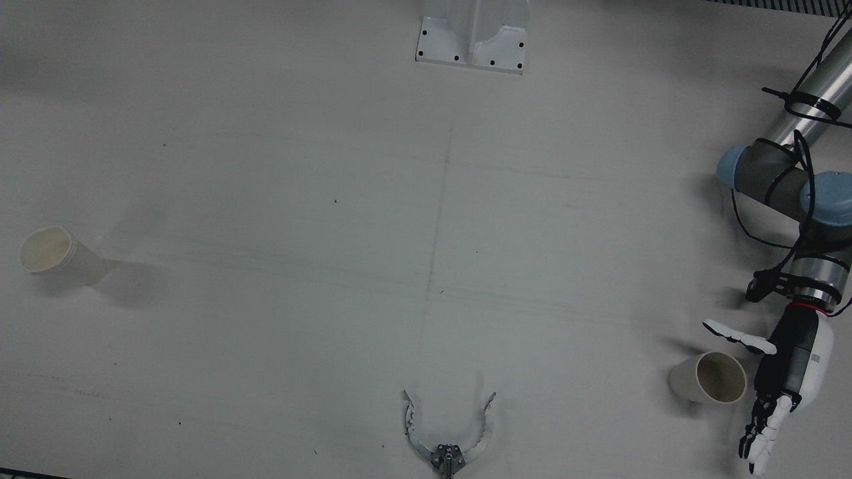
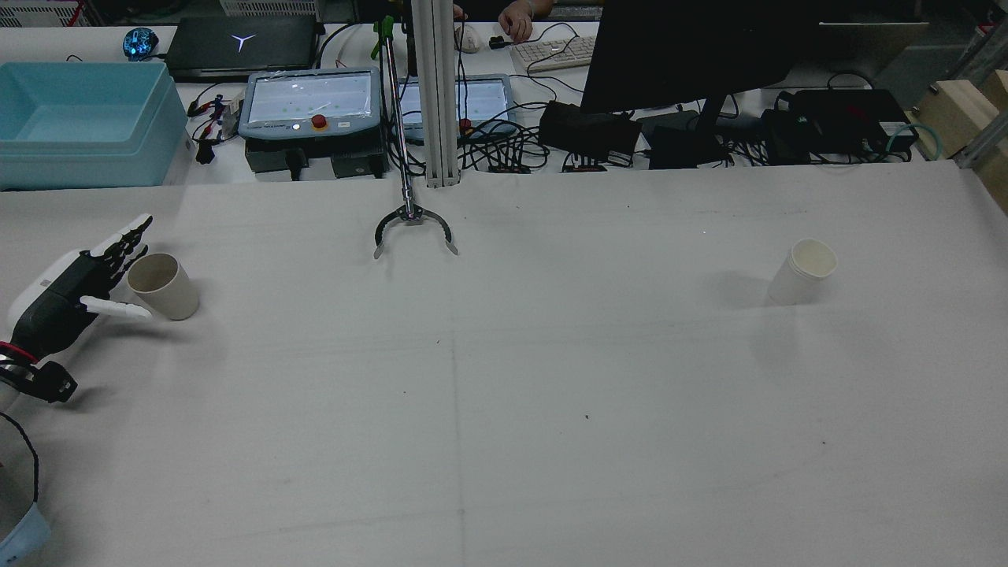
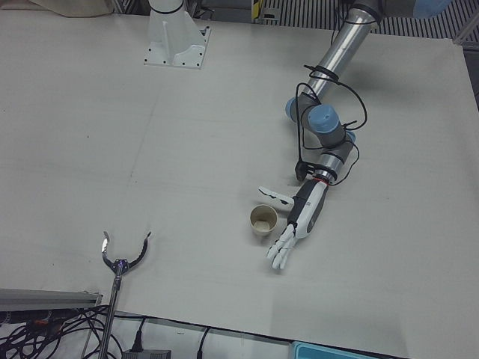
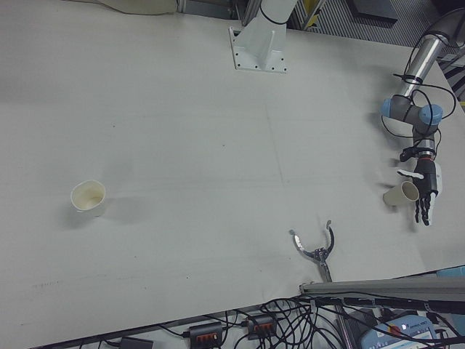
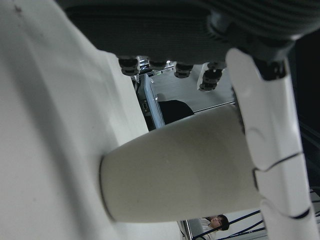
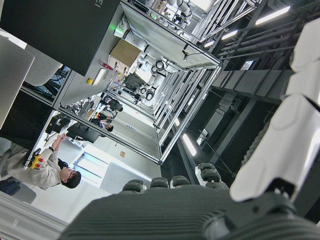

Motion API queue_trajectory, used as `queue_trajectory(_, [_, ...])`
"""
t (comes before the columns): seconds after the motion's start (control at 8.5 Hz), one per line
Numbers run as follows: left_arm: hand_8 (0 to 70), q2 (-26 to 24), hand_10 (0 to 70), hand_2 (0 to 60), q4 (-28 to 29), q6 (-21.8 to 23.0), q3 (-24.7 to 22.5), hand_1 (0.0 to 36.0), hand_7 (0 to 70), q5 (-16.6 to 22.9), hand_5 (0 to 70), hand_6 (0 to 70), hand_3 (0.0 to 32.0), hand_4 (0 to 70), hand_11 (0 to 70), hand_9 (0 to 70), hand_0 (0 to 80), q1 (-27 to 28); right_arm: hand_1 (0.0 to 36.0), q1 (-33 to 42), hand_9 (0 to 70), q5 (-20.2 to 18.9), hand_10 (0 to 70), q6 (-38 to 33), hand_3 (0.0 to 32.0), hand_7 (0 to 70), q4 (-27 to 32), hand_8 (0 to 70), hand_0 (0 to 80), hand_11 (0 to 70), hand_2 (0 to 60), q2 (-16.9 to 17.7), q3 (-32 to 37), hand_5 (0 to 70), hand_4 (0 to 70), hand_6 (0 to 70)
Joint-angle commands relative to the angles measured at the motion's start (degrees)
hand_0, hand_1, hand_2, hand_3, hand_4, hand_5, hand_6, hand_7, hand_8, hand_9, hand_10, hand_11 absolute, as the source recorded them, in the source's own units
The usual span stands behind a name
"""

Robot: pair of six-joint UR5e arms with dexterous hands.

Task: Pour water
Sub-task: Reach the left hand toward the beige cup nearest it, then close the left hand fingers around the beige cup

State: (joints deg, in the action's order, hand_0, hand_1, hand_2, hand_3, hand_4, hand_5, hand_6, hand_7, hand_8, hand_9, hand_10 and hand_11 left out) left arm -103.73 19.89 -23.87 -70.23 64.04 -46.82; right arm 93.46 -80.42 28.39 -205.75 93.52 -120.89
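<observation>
Paper cup [image 2: 164, 285] is standing on a pale grey counter [image 2: 504, 394] fronting a cluttered desk, sitting between the left hand's [image 2: 75, 287] spread, released fingers [image 2: 126, 236].

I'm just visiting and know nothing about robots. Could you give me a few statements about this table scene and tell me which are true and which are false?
1. Two cups stand on the table. True: a beige cup and a white cup.
2. The left hand has lifted the beige cup. False: the cup stands on the table and the open hand is beside it.
3. The two cups stand close together. False: they are near opposite ends of the table.
4. A grabber claw lies at the table's edge. True.
5. Both cups stand upright. True.
</observation>
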Motion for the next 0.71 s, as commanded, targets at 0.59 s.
queue_trajectory(0.59, [0.0, -0.07, 2.0, 0.0, -2.04, -0.38, -0.44, 17.8, 5.4, 0.29, 2.5, 0.0, 6.2, 12.9, 5.4, 0.0, 57.9, -0.55, 11.8, 0.32, 0.0, 0.00, 0.0, 0.00, 0.0, 0.6, 0.00, 0.0, 44.3, 0.0, 12.8, -0.09, -0.13, 1.9, 6.5, 0.0])
